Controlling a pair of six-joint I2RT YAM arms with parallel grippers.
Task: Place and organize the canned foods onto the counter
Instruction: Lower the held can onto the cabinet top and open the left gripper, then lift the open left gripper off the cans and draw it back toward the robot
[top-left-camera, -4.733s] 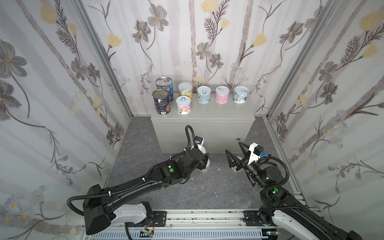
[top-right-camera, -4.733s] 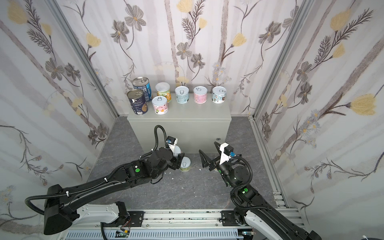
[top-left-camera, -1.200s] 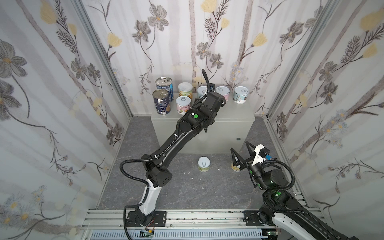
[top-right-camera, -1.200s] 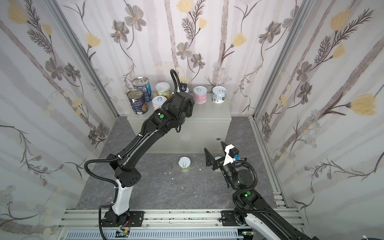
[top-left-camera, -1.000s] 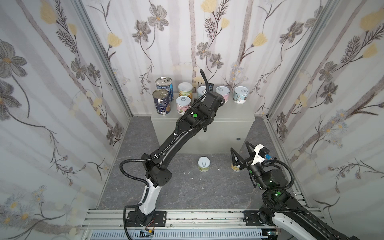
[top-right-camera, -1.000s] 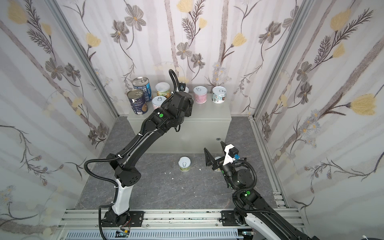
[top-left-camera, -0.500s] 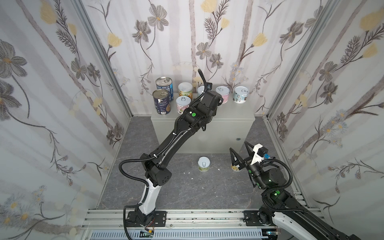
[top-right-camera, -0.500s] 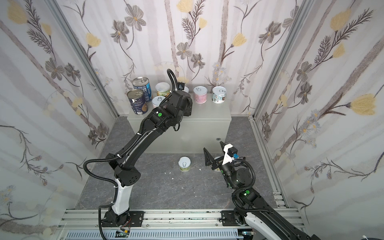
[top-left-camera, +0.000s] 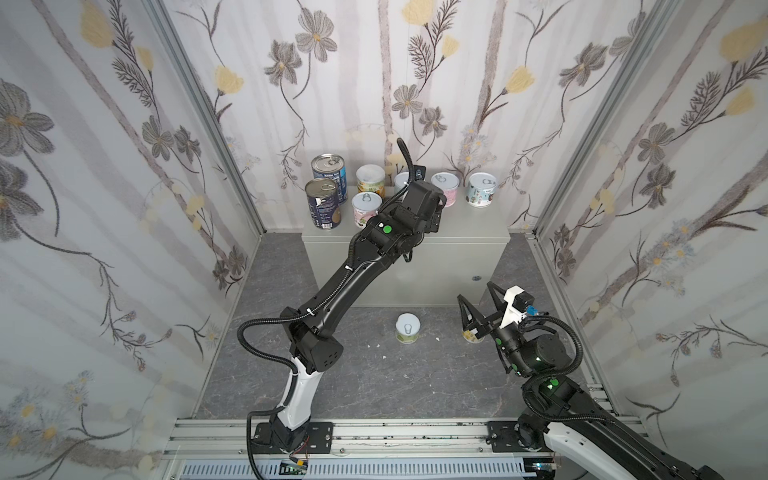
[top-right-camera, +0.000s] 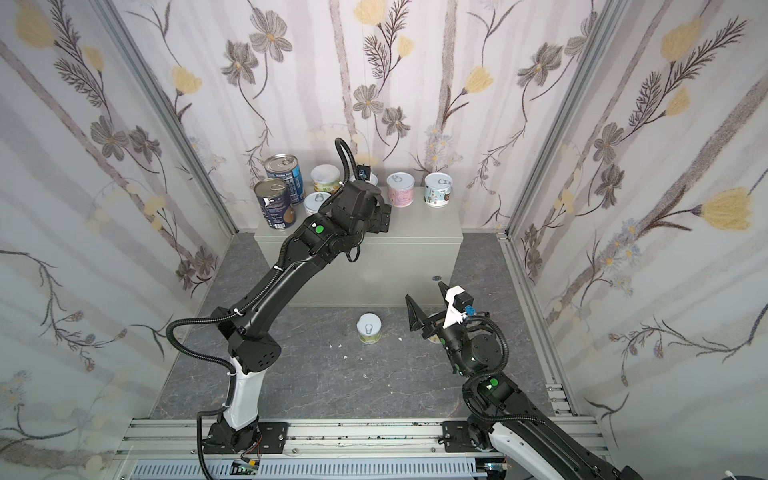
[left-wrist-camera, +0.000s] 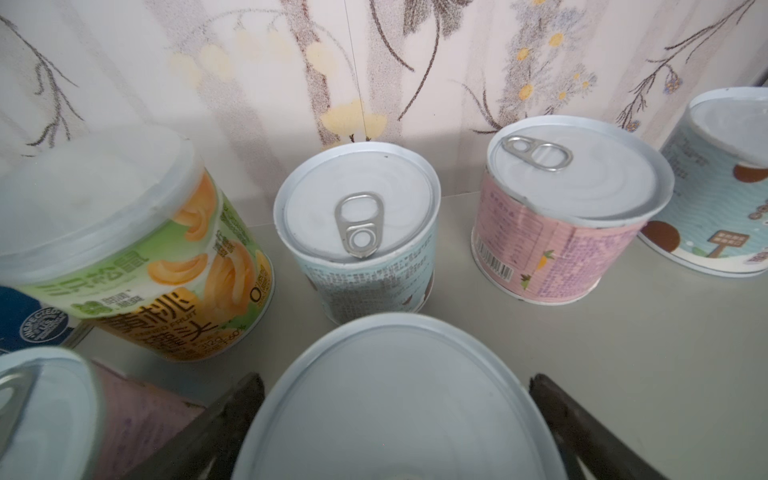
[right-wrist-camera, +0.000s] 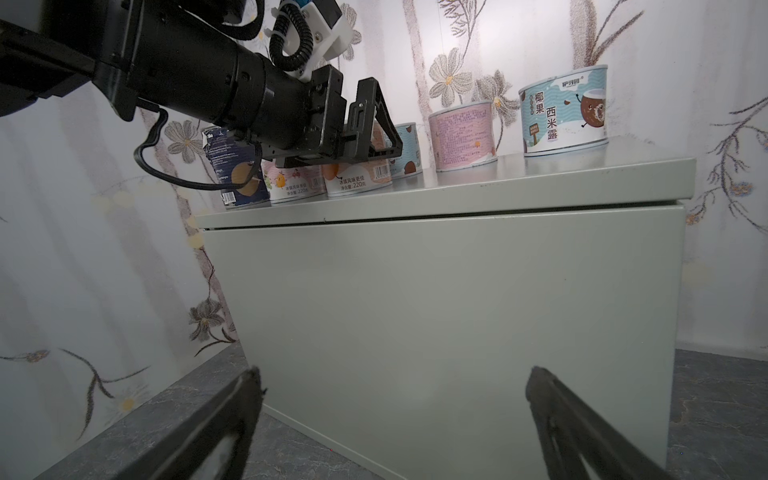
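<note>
That short white-lidded can (left-wrist-camera: 390, 419) is standing upright on the grey desk (top-left-camera: 461, 235), right in the gap of the left pincer (left-wrist-camera: 395, 380), whose fingers are spread wide apart on either side of it. Can't tell if they're brushing it or not. Straight ahead of that pincer there's a teal can (left-wrist-camera: 357, 232) back by the wall, with a pink can (left-wrist-camera: 552, 237) and a coconut-print can (left-wrist-camera: 715, 199) off to its right. To its left are a peach-label can (left-wrist-camera: 137, 257), a pale pink can (top-left-camera: 365, 206) and the two tall dark-blue cans (top-left-camera: 324, 203). Down on the dark floor (top-left-camera: 353, 386), a lone can (top-left-camera: 407, 328) stands upright in front of the desk, well below that pincer. The right pincer (top-left-camera: 475, 291) is held high over the floor, fingers wide apart too and gripping nothing, with a half-hidden can (top-left-camera: 471, 336) down below it.
</note>
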